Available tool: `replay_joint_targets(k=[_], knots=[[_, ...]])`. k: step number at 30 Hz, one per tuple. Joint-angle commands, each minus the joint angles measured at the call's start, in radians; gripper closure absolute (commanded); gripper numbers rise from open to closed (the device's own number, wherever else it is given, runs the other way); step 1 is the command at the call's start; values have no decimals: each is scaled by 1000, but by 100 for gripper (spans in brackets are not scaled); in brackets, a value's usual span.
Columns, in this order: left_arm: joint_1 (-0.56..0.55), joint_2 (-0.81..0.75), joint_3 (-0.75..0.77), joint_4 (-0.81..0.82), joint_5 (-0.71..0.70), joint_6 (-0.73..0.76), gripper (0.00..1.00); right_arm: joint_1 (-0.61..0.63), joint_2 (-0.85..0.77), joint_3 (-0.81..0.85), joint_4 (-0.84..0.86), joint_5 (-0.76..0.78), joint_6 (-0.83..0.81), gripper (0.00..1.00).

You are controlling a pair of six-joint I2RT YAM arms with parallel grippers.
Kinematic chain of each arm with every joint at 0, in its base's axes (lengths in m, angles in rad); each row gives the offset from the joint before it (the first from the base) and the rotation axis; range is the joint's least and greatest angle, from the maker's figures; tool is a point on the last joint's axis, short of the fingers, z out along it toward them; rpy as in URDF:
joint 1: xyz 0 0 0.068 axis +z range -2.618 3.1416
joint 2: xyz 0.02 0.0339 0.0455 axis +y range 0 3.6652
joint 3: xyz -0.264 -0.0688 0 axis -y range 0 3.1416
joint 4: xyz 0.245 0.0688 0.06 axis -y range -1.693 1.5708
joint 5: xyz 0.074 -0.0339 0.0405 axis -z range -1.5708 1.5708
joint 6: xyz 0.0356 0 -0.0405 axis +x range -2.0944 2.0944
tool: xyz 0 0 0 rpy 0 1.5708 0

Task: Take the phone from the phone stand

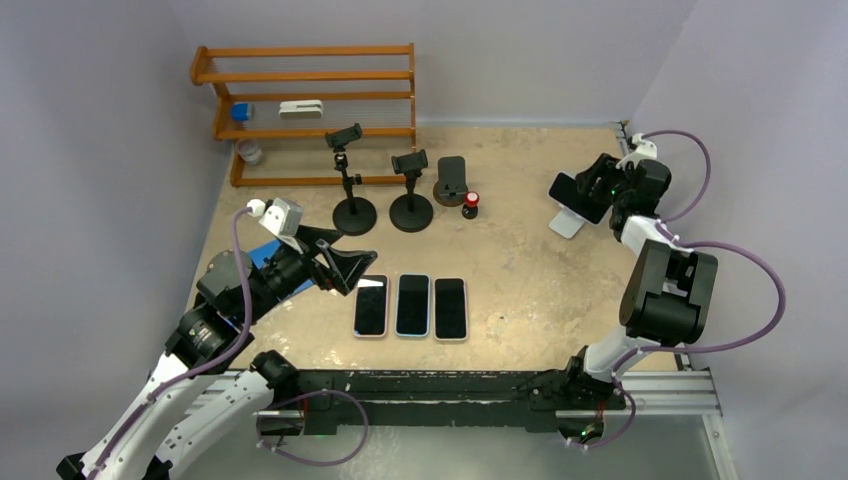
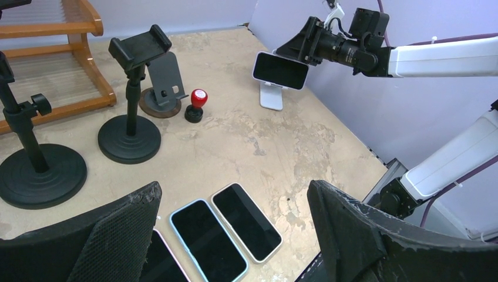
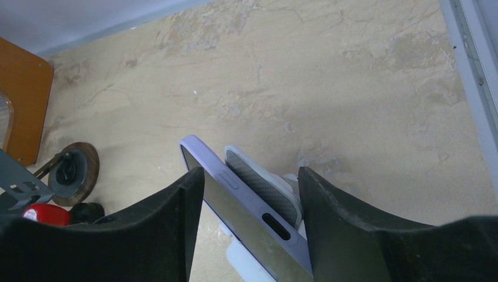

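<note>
Pale lavender walls (image 1: 520, 60) close in on three sides. Mottled beige tabletop (image 1: 520, 260) evenly lit, wooden rack (image 1: 310, 51) standing at eleven o'clock.

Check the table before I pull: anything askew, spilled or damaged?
Nothing stands out. The phone sits on its white stand with the right claw straddling it; three other phones lie flat in a neat row, and both round-base stands are upright.

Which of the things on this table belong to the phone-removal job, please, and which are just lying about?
Job in hand:
phone
white stand holding it
right gripper, jaws either side of the phone

Lying about:
three flat phones
two black clamp stands
grey stand
red stamp
wooden rack
</note>
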Motion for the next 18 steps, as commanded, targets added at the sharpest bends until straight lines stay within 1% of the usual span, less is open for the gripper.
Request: replay_joint_targets(k=[1, 5, 8, 11, 18], knots=[[-10, -9, 3, 55, 8, 19, 7, 23, -55, -13, -26, -6, -11, 40], [-13, -11, 5, 54, 8, 19, 7, 26, -68, -30, -28, -1, -10, 40], [-14, -12, 3, 54, 7, 19, 7, 27, -77, -50, -24, 4, -9, 35], [-15, -14, 3, 54, 7, 19, 7, 30, -86, -69, -18, 12, -6, 34], [-19, -15, 4, 55, 6, 19, 7, 39, -99, -95, -23, 38, -6, 41]])
